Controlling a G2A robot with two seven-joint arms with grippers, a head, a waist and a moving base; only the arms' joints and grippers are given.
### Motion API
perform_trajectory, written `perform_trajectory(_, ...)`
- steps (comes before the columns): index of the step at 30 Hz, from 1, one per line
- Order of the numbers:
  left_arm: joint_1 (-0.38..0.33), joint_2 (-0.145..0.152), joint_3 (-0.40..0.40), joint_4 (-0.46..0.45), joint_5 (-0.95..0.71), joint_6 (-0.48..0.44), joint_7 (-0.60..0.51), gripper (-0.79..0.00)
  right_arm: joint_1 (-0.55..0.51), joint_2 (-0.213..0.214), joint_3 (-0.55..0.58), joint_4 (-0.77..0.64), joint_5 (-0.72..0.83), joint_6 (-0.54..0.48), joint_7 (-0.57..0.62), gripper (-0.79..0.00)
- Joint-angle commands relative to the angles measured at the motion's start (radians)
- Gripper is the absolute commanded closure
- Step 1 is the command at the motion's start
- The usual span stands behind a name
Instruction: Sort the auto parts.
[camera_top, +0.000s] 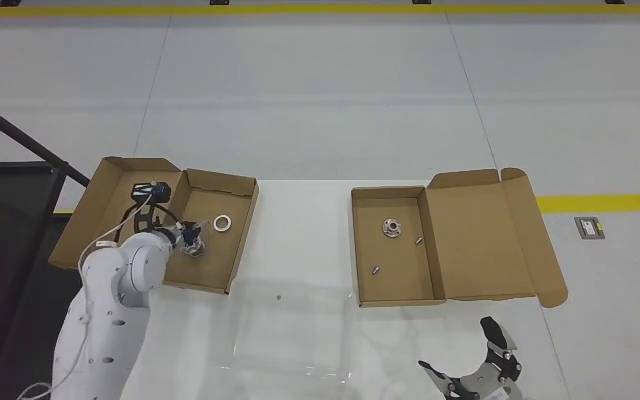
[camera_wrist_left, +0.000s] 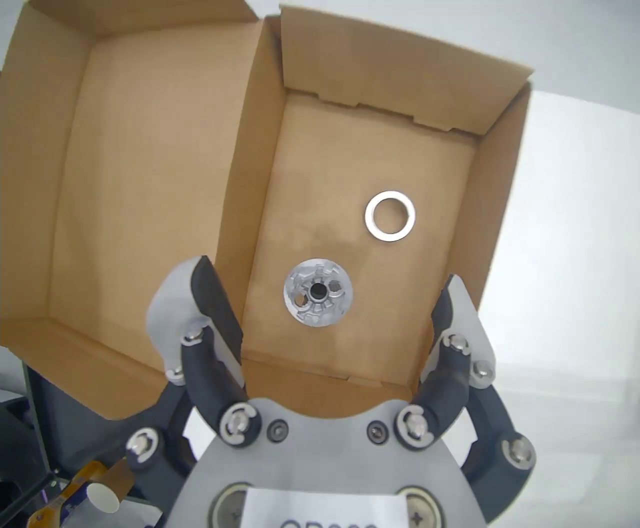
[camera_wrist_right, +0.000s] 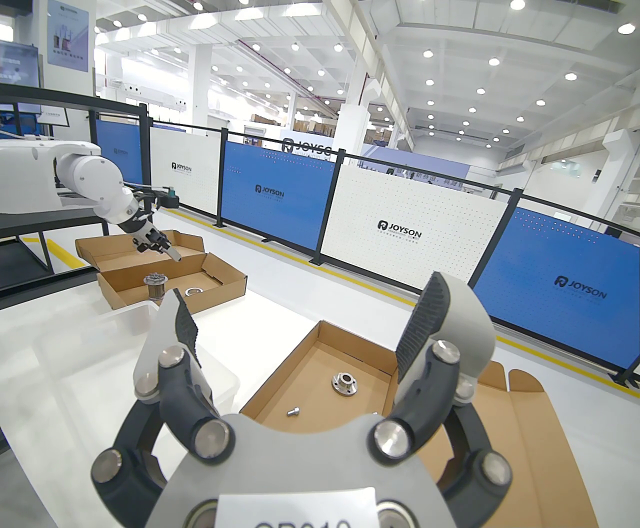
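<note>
Left gripper (camera_wrist_left: 326, 274) hangs over the left cardboard box (camera_wrist_left: 310, 165), fingers spread, empty; a toothed hub (camera_wrist_left: 318, 292) and a flat ring (camera_wrist_left: 390, 216) lie apart inside. Right gripper (camera_wrist_right: 306, 286) (likewise spread, holding nothing) sits short of the right box (camera_wrist_right: 310, 360), which contains a flanged part (camera_wrist_right: 345, 385) and two bolts (camera_wrist_right: 294, 411).

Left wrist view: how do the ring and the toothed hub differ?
The ring is a thin flat band with a wide open centre; the toothed hub is a ribbed disc with a small bore. The hub stands taller than the ring in the right wrist view. The hub sits below the open jaws of the left gripper; the ring lies aside. Both are silvery, round and loose in the box.
</note>
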Motion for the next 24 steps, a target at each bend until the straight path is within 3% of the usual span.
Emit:
perform_trajectory(1, 0.049, 0.003, -0.028, -0.087, -0.027, -0.010, 0.009, -0.785, 0.000, 0.000, 0.000, 0.000, 0.000, 0.000, 0.000, -0.785)
perform_trajectory(5, 0.135, 0.007, -0.082, -0.214, -0.119, -0.047, 0.036, -0.785, 0.000, 0.000, 0.000, 0.000, 0.000, 0.000, 0.000, -0.785)
perform_trajectory(10, 0.217, 0.009, -0.127, -0.302, -0.220, -0.100, 0.081, -0.785, 0.000, 0.000, 0.000, 0.000, 0.000, 0.000, 0.000, -0.785)
perform_trajectory(16, 0.261, 0.009, -0.154, -0.340, -0.341, -0.153, 0.138, -0.785, 0.000, 0.000, 0.000, 0.000, 0.000, 0.000, 0.000, -0.785)
perform_trajectory(24, 0.252, 0.009, -0.158, -0.342, -0.432, -0.166, 0.157, -0.784, 0.000, 0.000, 0.000, 0.000, 0.000, 0.000, 0.000, -0.784)
